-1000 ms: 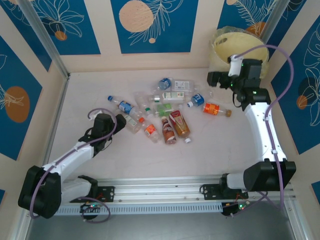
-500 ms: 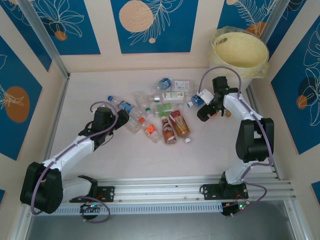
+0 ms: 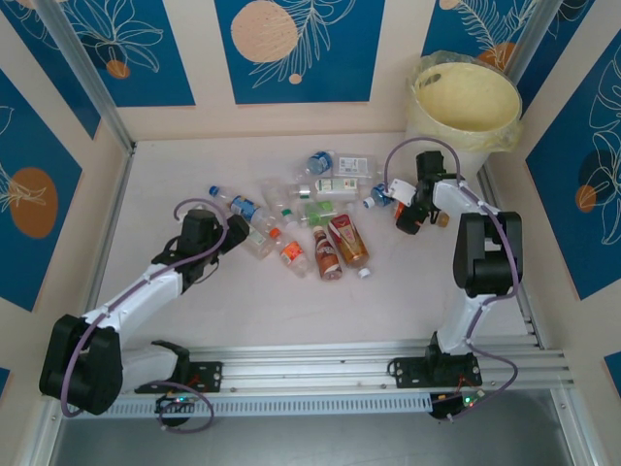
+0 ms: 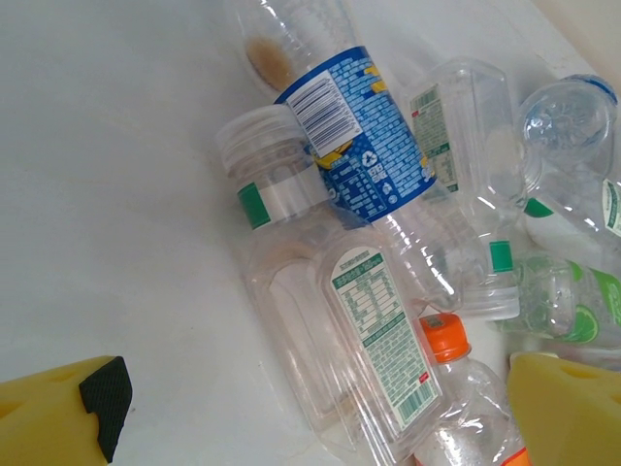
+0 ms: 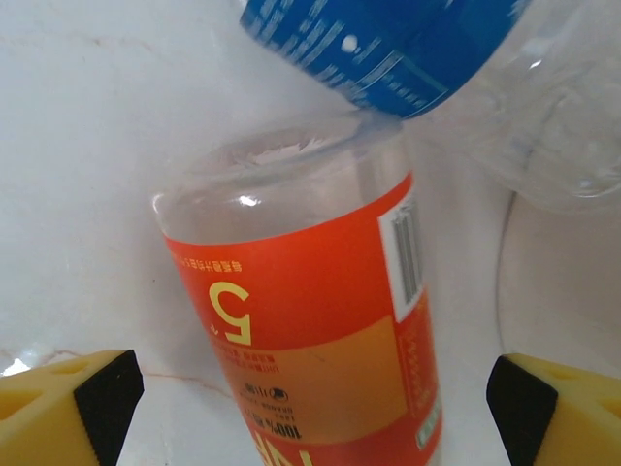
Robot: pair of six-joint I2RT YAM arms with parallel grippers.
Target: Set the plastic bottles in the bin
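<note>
Right pincer [image 5: 310,403] spread wide, orange-label bottle [image 5: 301,320] lying between jaws, gap either side. Risk: slick round body squirts out on squeeze. Blue-label bottle [image 5: 388,49] just ahead, seemingly against its end (may get dragged). Left pincer [image 4: 315,413] spread above bottle pile [image 4: 388,243]. Bin [image 3: 464,95] well beyond right pincer.

Overhead view looks down; wrist views hug the same bottles [image 3: 346,240].

Under the left gripper [image 3: 236,236] and right gripper [image 3: 408,219] spreads a pale, matte white tabletop [image 3: 291,311]. Beyond and beside them rise cream walls [image 3: 291,118] carrying blue panels [image 3: 340,49] printed with white leaves and orange discs. Behind them runs a ribbed silver aluminium rail [image 3: 310,361]. The light is soft and even.
</note>
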